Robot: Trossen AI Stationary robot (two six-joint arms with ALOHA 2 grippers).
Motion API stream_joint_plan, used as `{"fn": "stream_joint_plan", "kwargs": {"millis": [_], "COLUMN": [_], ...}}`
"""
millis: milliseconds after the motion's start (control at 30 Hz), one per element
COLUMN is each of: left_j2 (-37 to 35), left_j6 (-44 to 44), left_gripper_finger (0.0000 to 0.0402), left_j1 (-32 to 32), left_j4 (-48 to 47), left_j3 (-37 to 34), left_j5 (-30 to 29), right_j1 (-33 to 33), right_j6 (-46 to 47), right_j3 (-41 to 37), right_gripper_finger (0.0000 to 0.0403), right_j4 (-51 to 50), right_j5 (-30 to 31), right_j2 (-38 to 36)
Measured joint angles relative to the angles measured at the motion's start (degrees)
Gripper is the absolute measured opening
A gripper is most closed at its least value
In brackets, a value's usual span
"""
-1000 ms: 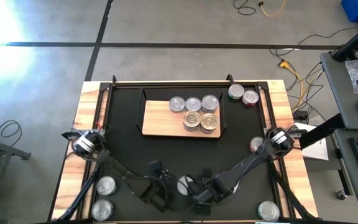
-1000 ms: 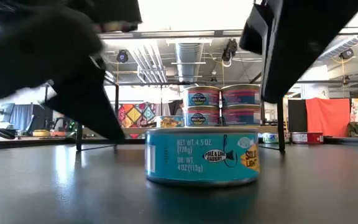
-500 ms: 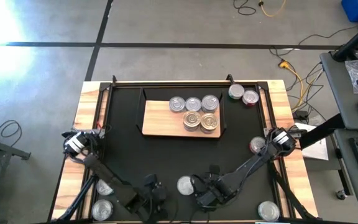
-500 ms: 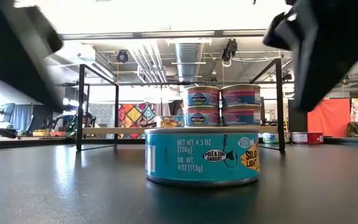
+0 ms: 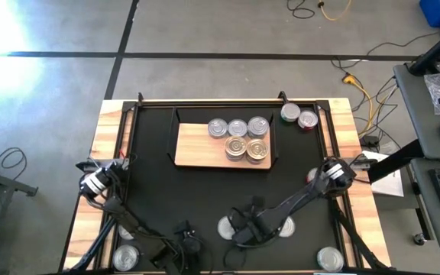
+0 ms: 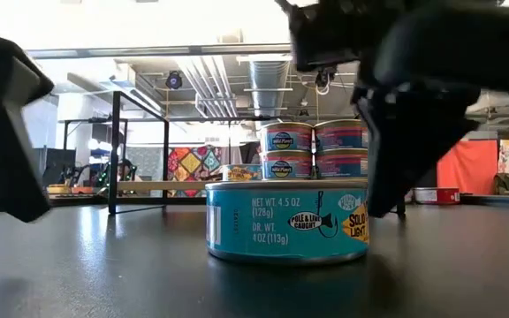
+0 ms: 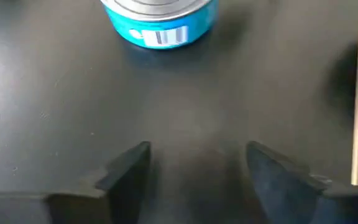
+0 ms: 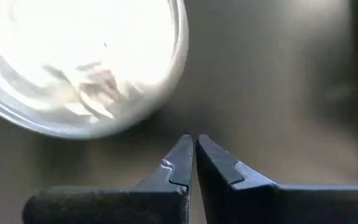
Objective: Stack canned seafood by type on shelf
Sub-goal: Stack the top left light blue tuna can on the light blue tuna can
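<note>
As the shelf (image 5: 221,145) near the table's far edge already carries at least seven tins in two rows, the next pick is judged to be the teal tuna can (image 5: 227,227).
Can position: upright on the black mat (image 5: 155,191), near the front edge, about midway along it.
Right jaws (image 5: 239,233): pressed shut, empty, just beside the can's right flank; nearer arm.
Left jaws (image 5: 180,246): parted, empty, short of the can.
Axis: round, none favoured.
</note>
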Motion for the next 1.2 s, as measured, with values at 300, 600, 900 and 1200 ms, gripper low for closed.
{"fn": "stream_joint_plan", "kwargs": {"millis": [300,600,900,1200], "left_j2": [1.74,-0.68,0.95,2.00], "left_j6": [0.11,0.75,-4.24,-10.41], "left_gripper_finger": [0.0320,0.0295,0.0298,0.0315], "left_j1": [0.46,-2.61,-2.97,-3.76], "left_j4": [0.07,-12.16,3.75,1.84], "left_j3": [-0.11,-0.49,-1.16,-1.23], "left_j5": [-4.60,-2.20,-3.67,-2.41], "right_j1": [0.95,5.76,4.56,3.76], "right_j6": [7.07,15.15,25.72,14.10], "right_j3": [0.07,0.26,-1.14,-1.09], "right_gripper_finger": [0.0013,0.0013,0.0013,0.0013], "right_j4": [14.37,7.17,0.21,23.99], "right_j5": [-7.44,3.06,6.93,-0.51], "right_j2": [0.46,-4.11,0.21,1.39]}}
